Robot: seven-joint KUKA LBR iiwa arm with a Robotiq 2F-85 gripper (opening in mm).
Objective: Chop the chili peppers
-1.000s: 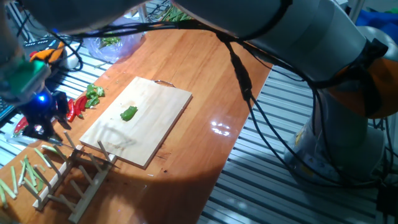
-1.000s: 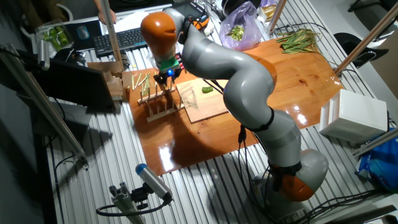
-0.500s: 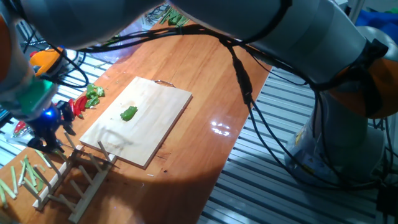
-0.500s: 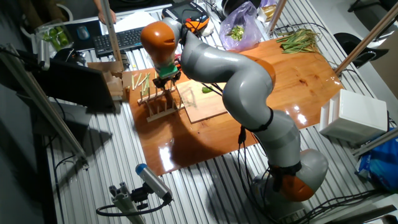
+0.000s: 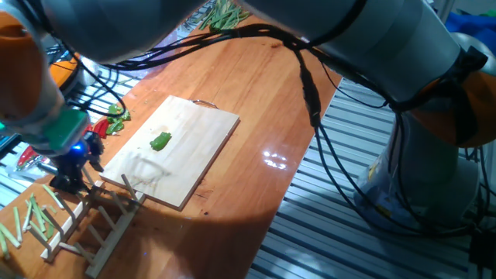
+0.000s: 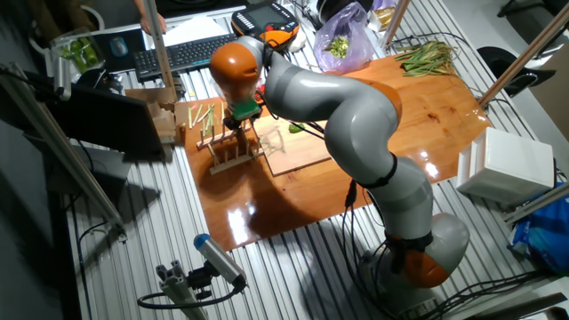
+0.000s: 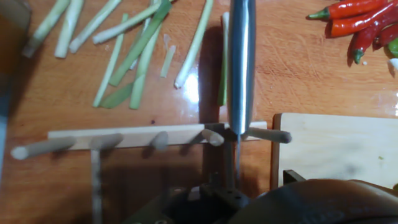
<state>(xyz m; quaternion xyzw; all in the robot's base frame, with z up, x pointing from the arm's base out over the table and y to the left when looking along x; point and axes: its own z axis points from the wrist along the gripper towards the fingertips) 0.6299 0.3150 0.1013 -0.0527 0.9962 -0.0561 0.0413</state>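
Two fixed views from roughly the same side — one close, one high and far — sharing the cutting board (image 5: 172,149); hand view straight down.

Wooden cutting board (image 5: 174,151), wooden peg rack (image 5: 93,221), red chilies (image 7: 357,25), pale-green stalk sticks (image 7: 134,46)

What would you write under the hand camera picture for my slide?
Looking down the robot's hand: a knife resting in a wooden rack, with pale-green stalk sticks and red chilies lying on the table.
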